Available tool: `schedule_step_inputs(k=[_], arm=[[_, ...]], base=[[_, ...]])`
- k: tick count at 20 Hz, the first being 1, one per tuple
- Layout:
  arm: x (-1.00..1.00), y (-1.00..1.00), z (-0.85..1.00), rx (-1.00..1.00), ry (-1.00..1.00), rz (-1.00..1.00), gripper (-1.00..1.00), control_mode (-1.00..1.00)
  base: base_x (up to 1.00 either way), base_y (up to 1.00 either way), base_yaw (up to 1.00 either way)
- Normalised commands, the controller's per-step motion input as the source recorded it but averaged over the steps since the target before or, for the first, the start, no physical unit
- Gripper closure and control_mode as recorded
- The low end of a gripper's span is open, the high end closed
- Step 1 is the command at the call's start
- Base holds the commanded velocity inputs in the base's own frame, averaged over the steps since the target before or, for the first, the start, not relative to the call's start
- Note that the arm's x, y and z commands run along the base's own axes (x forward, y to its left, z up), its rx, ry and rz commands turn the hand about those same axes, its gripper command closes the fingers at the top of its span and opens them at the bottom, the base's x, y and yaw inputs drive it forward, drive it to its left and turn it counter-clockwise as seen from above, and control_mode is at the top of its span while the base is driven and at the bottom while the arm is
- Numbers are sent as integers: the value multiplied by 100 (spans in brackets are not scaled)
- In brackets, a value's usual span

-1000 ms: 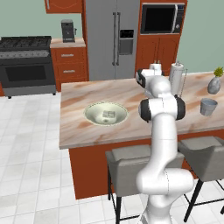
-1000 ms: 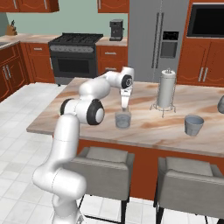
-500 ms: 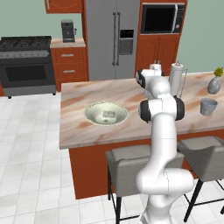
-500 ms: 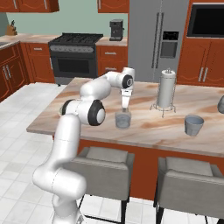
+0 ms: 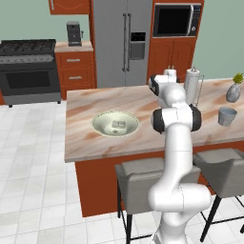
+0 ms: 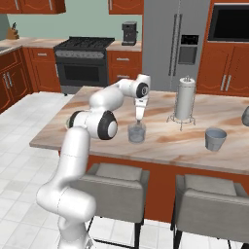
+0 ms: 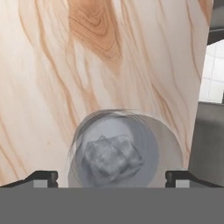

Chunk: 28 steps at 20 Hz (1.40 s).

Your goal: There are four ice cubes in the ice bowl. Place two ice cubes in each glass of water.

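- Two ice cubes (image 7: 113,157) appear to sit in the glass (image 6: 137,132), centre of the right base view.
- End effector (image 6: 139,116) hangs above, fingers apart and empty.
- Next: return to the bowl (image 5: 115,124), left on the worktop (image 5: 143,107).

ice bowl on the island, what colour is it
Pale cream-green with a lighter rim, the wide shallow round ice bowl; clearest in the left base view.

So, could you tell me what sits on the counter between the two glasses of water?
In the right base view, the white-silver paper towel roll on its wire stand sits between the near glass and the far glass, set slightly behind their line; otherwise bare counter.
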Motion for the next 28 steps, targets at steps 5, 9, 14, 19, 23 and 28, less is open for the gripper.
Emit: schedule_step_inputs(k=[5, 9, 14, 19, 23, 28], arm=[[-8, 0, 15, 0, -9, 0, -100, -100], [-32, 12, 24, 1, -15, 7, -100, -100], [-47, 25, 8, 0, -12, 13, -100, -100], [-34, 38, 0, 0, -4, 22, -100, -100], [-37, 39, 0, 0, -9, 28, -100, -100], [-45, 23, 5, 0, -17, 29, -100, -100]], base=[[0, 0, 0], [0, 0, 0], [0, 0, 0], [0, 0, 0], [0, 0, 0], [0, 0, 0]])
